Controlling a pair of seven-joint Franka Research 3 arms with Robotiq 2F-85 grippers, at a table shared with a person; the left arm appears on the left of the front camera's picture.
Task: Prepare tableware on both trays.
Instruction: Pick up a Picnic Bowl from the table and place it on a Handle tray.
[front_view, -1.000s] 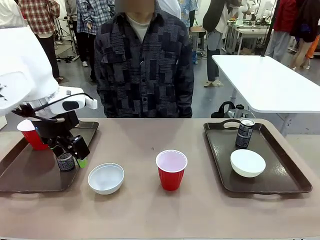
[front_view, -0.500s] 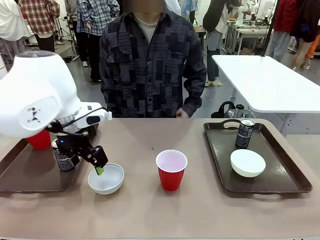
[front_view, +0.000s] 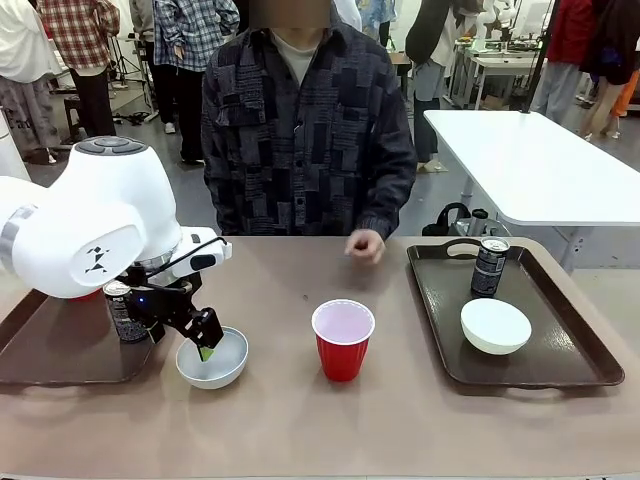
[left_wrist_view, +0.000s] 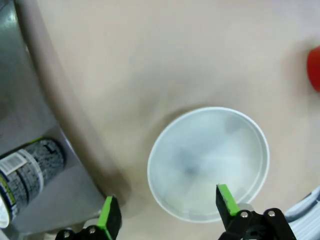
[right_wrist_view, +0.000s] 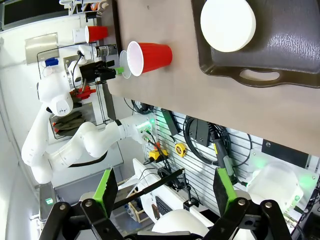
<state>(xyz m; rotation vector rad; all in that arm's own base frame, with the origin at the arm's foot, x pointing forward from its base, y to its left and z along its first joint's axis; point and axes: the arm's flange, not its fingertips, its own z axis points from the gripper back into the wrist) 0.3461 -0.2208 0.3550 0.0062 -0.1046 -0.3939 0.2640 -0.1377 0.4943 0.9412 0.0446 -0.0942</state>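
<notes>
My left gripper (front_view: 198, 343) hangs open over a white bowl (front_view: 225, 365) on the bare table, beside the left tray (front_view: 60, 355). In the left wrist view one green finger (left_wrist_view: 227, 200) sits inside the bowl (left_wrist_view: 207, 160) and the other outside its rim. A black can (front_view: 122, 312) stands on that tray, and a red cup (right_wrist_view: 97, 33) stands beyond it. Another red cup (front_view: 342, 340) stands at mid-table. The right tray (front_view: 570, 340) holds a can (front_view: 489, 267) and a white bowl (front_view: 496, 326). My right gripper (right_wrist_view: 165, 190) is open and empty, well back from the table.
A person stands at the far side, one hand (front_view: 365, 245) resting on the table near the middle. The table's front edge runs well clear of the mid-table cup. A white table (front_view: 540, 165) stands behind at the right.
My left gripper has swung right from above the left tray and come down onto the bowl's rim. The person's hand has come forward onto the table.
</notes>
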